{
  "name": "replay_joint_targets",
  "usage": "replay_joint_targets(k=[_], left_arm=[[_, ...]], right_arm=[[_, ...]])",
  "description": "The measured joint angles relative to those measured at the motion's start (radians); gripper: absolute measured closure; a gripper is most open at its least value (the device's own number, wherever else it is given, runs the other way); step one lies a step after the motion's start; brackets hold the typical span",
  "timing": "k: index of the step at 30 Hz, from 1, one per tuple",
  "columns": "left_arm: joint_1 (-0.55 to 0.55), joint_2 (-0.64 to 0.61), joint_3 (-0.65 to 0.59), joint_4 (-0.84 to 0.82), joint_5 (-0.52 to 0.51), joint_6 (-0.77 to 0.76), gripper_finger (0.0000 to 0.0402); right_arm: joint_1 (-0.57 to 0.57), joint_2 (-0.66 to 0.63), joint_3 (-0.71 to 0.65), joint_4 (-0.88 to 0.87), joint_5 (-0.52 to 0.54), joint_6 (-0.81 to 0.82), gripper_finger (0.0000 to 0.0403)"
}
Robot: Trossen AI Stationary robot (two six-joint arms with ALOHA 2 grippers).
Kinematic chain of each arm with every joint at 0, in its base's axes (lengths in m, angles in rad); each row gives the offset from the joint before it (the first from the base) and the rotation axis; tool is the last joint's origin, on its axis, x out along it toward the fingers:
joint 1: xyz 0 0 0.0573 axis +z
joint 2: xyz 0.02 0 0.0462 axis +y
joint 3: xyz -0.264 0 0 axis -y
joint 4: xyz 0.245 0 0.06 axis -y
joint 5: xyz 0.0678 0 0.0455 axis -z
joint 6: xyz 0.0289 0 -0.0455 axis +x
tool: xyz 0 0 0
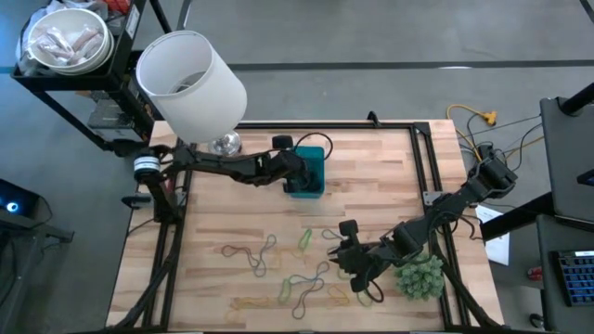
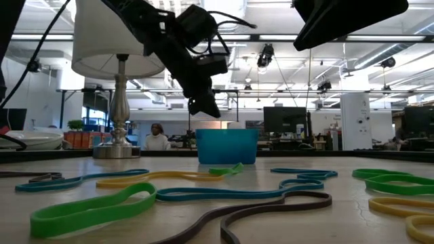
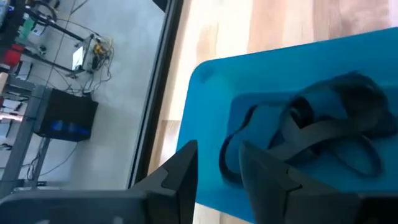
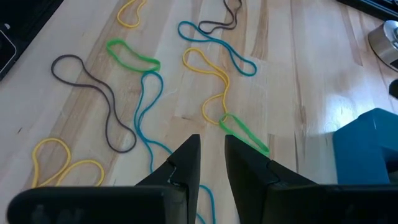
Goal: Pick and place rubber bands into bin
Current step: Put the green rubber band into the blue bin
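Observation:
The blue bin (image 1: 316, 156) stands on the wooden table at the far middle, with dark rubber bands (image 3: 323, 124) lying inside it. My left gripper (image 3: 217, 149) hangs open just above the bin's rim (image 3: 205, 81), nothing between its fingers; the low view shows it (image 2: 203, 105) over the bin (image 2: 227, 146). Several loose rubber bands (image 1: 278, 269) in green (image 4: 130, 56), yellow (image 4: 208, 81), teal (image 4: 217, 46) and dark brown (image 4: 93, 93) lie flat on the near half of the table. My right gripper (image 4: 211, 142) hovers above them, narrowly open and holding nothing.
A big white lampshade (image 1: 190, 79) on a silver lamp base (image 1: 225, 144) stands at the far left. A fuzzy green plant ball (image 1: 419, 276) sits near the right arm. Black frame rails (image 1: 436, 167) edge the table. A person (image 2: 157, 135) sits in the room behind.

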Motion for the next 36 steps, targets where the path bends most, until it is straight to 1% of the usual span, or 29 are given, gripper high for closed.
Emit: replay_joint_targets(k=[3,5,7,10,13,17,19,23,26,29,32,36], left_arm=[[-0.034,-0.040,-0.001,-0.034,0.000,-0.001,0.0300],[-0.069,-0.086,-0.003,-0.088,0.000,-0.016,0.0300],[-0.114,-0.134,-0.005,-0.138,0.001,-0.042,0.0300],[-0.201,-0.215,-0.026,-0.257,0.007,-0.091,0.0300],[-0.303,-0.299,-0.051,-0.400,0.052,-0.164,0.0300],[-0.442,-0.395,-0.108,-0.490,0.165,-0.293,0.0300],[-0.511,-0.431,-0.148,-0.478,0.194,-0.354,0.0300],[-0.645,-0.486,-0.248,-0.436,0.195,-0.435,0.0300],[-0.723,-0.507,-0.323,-0.368,0.193,-0.488,0.0300],[-0.781,-0.517,-0.384,-0.266,0.191,-0.497,0.0300],[-0.817,-0.521,-0.423,-0.197,0.190,-0.499,0.0300],[-0.851,-0.521,-0.435,-0.179,0.186,-0.548,0.0300]], right_arm=[[-0.001,0.000,-0.008,0.003,0.000,0.000,0.0335],[-0.002,0.000,-0.016,0.000,0.000,0.001,0.0335],[-0.004,0.000,-0.027,0.005,0.000,0.016,0.0335],[-0.008,0.000,-0.048,0.023,0.000,0.031,0.0335],[-0.013,0.000,-0.070,0.075,0.000,0.022,0.0335],[-0.021,0.000,-0.077,0.123,-0.001,0.000,0.0335],[-0.026,0.000,-0.077,0.148,0.000,-0.021,0.0335],[-0.043,0.026,-0.078,0.247,-0.004,-0.103,0.0335],[-0.069,0.082,-0.078,0.339,-0.073,-0.189,0.0335],[-0.111,0.147,-0.063,0.385,-0.157,-0.236,0.0335],[-0.155,0.200,-0.035,0.373,-0.163,-0.233,0.0335],[-0.201,0.258,-0.007,0.350,-0.168,-0.215,0.0335]])
